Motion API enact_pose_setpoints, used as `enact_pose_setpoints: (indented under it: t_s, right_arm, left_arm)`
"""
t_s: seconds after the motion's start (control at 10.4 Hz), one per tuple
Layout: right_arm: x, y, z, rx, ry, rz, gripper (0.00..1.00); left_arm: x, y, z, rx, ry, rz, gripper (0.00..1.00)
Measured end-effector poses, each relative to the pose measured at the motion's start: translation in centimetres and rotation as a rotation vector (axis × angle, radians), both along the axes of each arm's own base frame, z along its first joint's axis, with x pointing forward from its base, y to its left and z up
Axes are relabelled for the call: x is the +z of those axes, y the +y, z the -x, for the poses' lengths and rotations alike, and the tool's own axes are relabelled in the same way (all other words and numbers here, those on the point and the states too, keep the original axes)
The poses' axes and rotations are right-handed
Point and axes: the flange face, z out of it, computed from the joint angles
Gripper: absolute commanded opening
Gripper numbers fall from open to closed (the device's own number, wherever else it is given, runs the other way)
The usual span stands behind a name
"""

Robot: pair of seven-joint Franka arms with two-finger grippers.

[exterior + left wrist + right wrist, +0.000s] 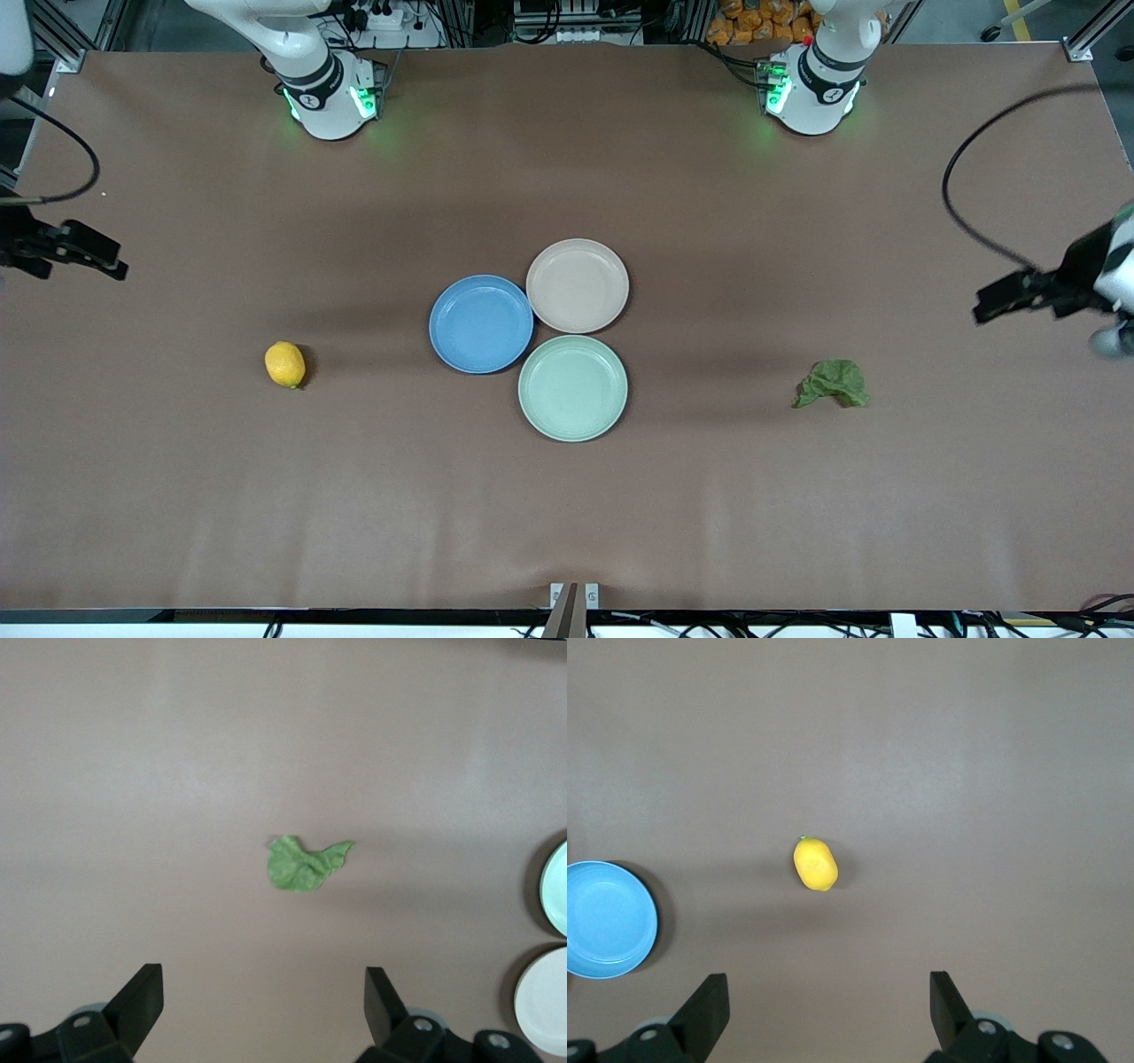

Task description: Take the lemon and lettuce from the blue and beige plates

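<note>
The lemon (284, 364) lies on the bare table (177, 496) toward the right arm's end, well apart from the blue plate (481, 323). The right claw (828, 1010) hangs above that end of the table, fingers spread wide and holding nothing, the lemon below and between them in its wrist view. The lettuce (832, 384) lies crumpled on the table toward the left arm's end, apart from the beige plate (577, 285) and the mint-green plate (572, 387). The left claw (263, 1005) hangs high there, fingers likewise apart and empty.
</note>
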Motion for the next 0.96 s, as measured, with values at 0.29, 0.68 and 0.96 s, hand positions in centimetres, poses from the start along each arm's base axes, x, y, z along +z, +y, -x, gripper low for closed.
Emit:
enact_pose_setpoints:
  t_s: [0.29, 0.68, 0.96]
  right_arm:
    - [1.9, 2.2, -0.1, 0.038, -0.022, 0.001, 1.0]
    - [1.7, 3.8, 0.2, 0.066, 0.007, -0.002, 1.0]
    - [3.1, 4.4, 0.7, 0.077, 0.012, -0.002, 1.0]
  left_arm:
    - [1.7, -1.2, 1.8, -0.005, 0.023, -0.028, 1.0]
    - [2.0, -0.7, 2.0, 0.012, 0.02, -0.016, 1.0]
    - [3.0, -0.6, 2.5, 0.013, 0.005, -0.017, 1.0]
